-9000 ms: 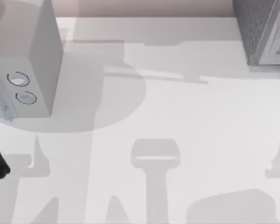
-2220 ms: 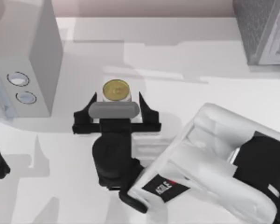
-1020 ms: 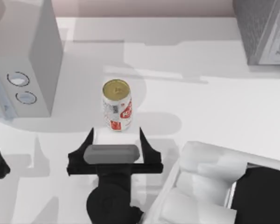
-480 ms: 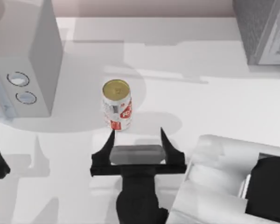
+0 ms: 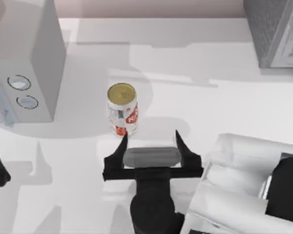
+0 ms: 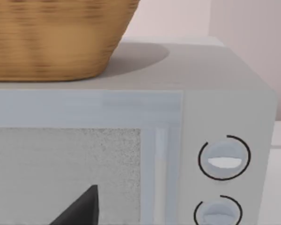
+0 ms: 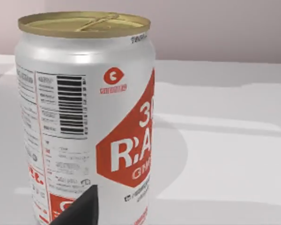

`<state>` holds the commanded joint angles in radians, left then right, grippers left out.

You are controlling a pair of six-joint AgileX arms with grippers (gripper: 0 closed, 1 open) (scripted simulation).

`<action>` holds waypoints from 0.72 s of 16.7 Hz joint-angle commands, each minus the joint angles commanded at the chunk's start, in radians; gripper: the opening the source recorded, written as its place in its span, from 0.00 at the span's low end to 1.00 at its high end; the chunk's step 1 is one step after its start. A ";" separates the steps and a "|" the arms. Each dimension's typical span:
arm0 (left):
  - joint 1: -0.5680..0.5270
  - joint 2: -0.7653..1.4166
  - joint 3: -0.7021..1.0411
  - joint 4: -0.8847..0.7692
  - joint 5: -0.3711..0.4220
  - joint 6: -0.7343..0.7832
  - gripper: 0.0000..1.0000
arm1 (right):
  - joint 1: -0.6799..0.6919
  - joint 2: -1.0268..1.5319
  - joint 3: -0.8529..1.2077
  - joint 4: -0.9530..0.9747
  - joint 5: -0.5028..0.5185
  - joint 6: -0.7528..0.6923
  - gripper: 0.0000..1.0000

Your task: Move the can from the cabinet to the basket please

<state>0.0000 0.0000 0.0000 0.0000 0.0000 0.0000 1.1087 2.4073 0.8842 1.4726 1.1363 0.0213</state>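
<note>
can: small white cylindrical drink can [image 5: 122, 110] with red label marks and a gold round top, upright on the white table [image 5: 224, 112], left of centre in the top view, out in the open
right gripper: black two-finger right gripper [image 5: 150, 143] just in front of the can, fingers spread wide, holding nothing; left fingertip [image 5: 123, 142] sits right at the can's base, cannot tell if touching; the can stands outside the gap, off toward that finger's side
left arm: dark part at the top view's left edge, low beside the microwave; finger opening cannot be told
top view extras: grey microwave [image 5: 27, 63] with two round dials at left; grey speckled cabinet [image 5: 276, 31] at the far right corner
right wrist view: can [image 7: 86, 117] close up, barcode and red-white label, one dark fingertip [image 7: 79, 208] in front of its base
left wrist view: woven tan basket [image 6: 56, 37] resting on the microwave [image 6: 131, 154] top; dark fingertip [image 6: 82, 208] before the door
room: bare table between can and cabinet; microwave well apart from the can
</note>
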 joint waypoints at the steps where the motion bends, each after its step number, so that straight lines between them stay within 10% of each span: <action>1: 0.000 0.000 0.000 0.000 0.000 0.000 1.00 | -0.026 -0.031 -0.023 -0.029 -0.021 -0.001 1.00; 12: 0.000 0.000 0.000 0.000 0.000 0.000 1.00 | -0.581 -1.049 -0.455 -0.785 -0.521 -0.007 1.00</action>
<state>0.0000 0.0000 0.0000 0.0000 0.0000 0.0000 0.5278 1.3581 0.4287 0.6874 0.6157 0.0147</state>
